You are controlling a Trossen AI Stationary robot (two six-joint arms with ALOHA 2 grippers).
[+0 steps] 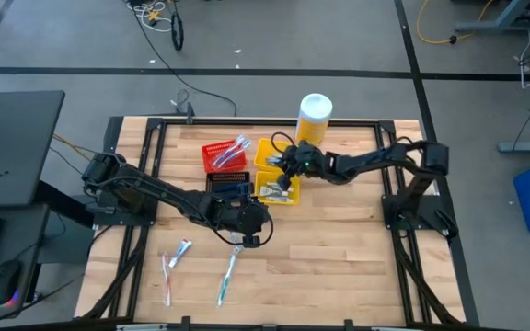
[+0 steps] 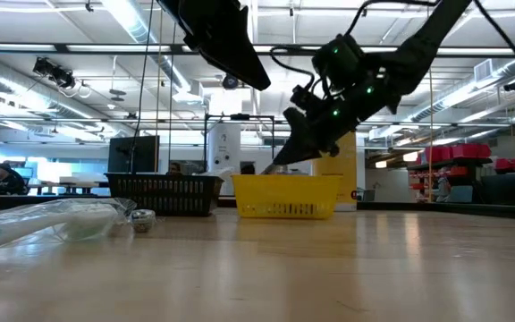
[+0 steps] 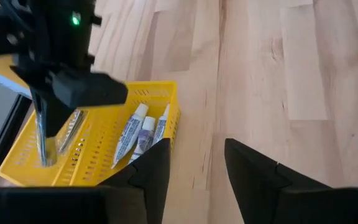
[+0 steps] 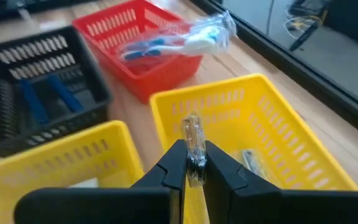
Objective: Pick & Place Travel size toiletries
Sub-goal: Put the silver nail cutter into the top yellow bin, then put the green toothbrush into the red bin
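Silver-clear foil, a small sachet (image 4: 193, 134), is clamped between the tips of my right gripper (image 4: 194, 160), standing on end with its long axis up and down and its top half poking clear above the tips. It hangs above the near wall of a yellow bin (image 4: 303, 155), whose floor opens toward 1 o'clock from the tips in the right wrist view. One like sachet (image 4: 250, 160) already lies on that floor. My judgement: the drop turns on carrying the sachet inward past that wall before letting go.

Second yellow bin (image 3: 98, 155) just beside it holds three white tubes (image 3: 143, 132) lying side by side. Their print is blue and I cannot read it.

Red bin (image 1: 224, 156) at 9 o'clock from my right gripper in the high view holds wrapped toothbrushes (image 4: 179, 42); black bin (image 1: 229, 184) at 8 o'clock holds dark blue razors (image 4: 45, 96).

Left gripper (image 1: 249, 235) is partly open and grasps nothing, hovering over bare wood. Nearest loose toothbrush (image 1: 228, 276) lies at 7 o'clock from it, long axis running 1 to 7; my left arm is much the nearer.

Yellow bottle (image 1: 314, 118) at 1 o'clock: no label legible.
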